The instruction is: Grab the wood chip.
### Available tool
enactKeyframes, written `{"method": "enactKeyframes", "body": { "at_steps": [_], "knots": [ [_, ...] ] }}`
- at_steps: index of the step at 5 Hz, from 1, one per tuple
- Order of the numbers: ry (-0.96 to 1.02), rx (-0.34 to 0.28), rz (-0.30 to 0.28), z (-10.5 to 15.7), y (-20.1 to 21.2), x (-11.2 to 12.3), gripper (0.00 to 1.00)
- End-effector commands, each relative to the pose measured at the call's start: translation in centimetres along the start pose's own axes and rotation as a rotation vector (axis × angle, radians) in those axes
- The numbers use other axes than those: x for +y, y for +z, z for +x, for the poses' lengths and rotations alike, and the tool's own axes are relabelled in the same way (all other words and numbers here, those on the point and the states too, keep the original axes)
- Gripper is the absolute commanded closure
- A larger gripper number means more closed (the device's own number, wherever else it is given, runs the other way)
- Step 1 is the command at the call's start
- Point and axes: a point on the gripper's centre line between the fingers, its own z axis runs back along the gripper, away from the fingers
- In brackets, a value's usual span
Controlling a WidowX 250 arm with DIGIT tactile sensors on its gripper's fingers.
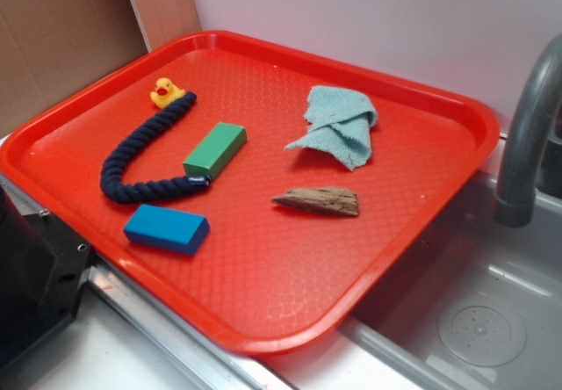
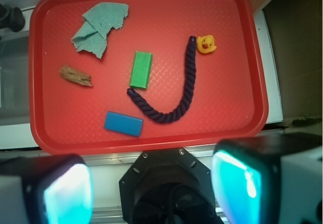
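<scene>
Red tray (image 1: 421, 223), overhead: gripper (image 2: 151, 188) spread wide, empty; wood chip (image 2: 75, 76), a rough brown wedge, at 9 o'clock.

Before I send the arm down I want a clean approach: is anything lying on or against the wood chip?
Nothing visible blocks it. The wood chip lies alone on bare red tray. The teal cloth sits behind it with a gap, and the green block is well aside. The tool is open, high above the tray's near edge.

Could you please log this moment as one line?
phase: pre-approach | gripper: open, off tray | wood chip: free, below cloth
</scene>
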Motion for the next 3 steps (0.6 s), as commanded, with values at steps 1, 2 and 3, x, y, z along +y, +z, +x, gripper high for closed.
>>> {"method": "enactKeyframes", "body": {
  "at_steps": [1, 2, 3],
  "knots": [
    [0.0, 0.0, 0.0, 0.0, 0.0, 0.0, 0.0],
    [-0.21, 0.002, 0.002, 1.6, -4.2, -3.6, 0.0],
    [-0.339, 0.012, 0.002, 2.7, -6.6, -5.7, 0.0]
  ]
}}
